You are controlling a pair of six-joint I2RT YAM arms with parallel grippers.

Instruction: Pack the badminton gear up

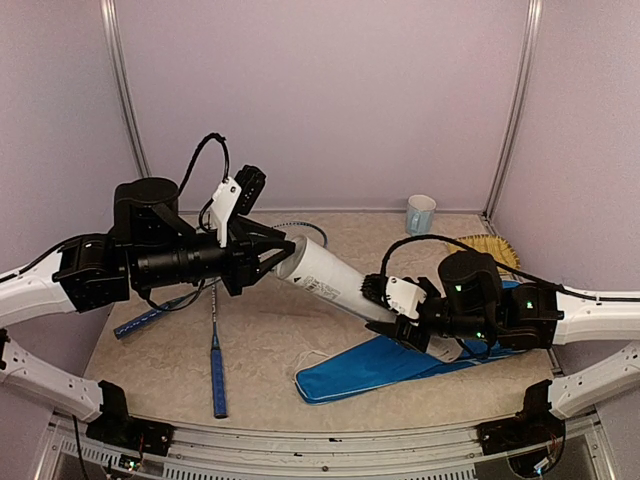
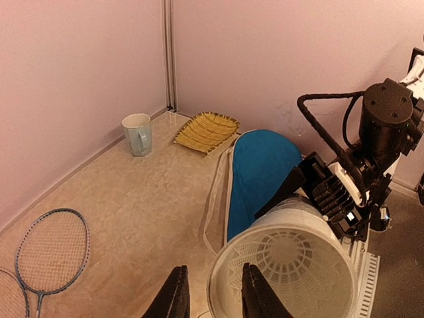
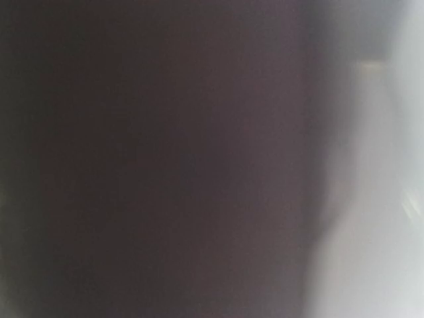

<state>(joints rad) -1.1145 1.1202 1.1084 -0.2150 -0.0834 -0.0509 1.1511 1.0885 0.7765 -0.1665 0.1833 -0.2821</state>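
At the left of the worktop (image 1: 262, 335) lie the two rackets (image 1: 217, 372), flat and not yet packed, their blue handles pointing towards the near edge. Just right of them the left end effector (image 1: 283, 252) sits at the open mouth of the white tube (image 1: 335, 280). Its fingers (image 2: 176, 295) are parted by a narrow gap with nothing carried between them. The tube's rim shows in that gap, though I cannot tell whether either finger touches it. The tube is held off the surface and slants down to the right. The left wrist view looks into it and shows a shuttlecock (image 2: 286, 260) seated inside. How many are stacked there I cannot tell, and none lies loose in view.

Further right, the right end effector (image 1: 405, 318) is clamped round the tube's lower end. Its own camera shows only a dark blur. Under that arm the blue cover (image 1: 365, 370) lies flat. The mug (image 1: 421, 213) and the woven tray are behind.

The step in hand looks like filling the tube. Next, the left arm probably needs to back clear of the mouth so the tube can be put down and the rackets can go into the cover.
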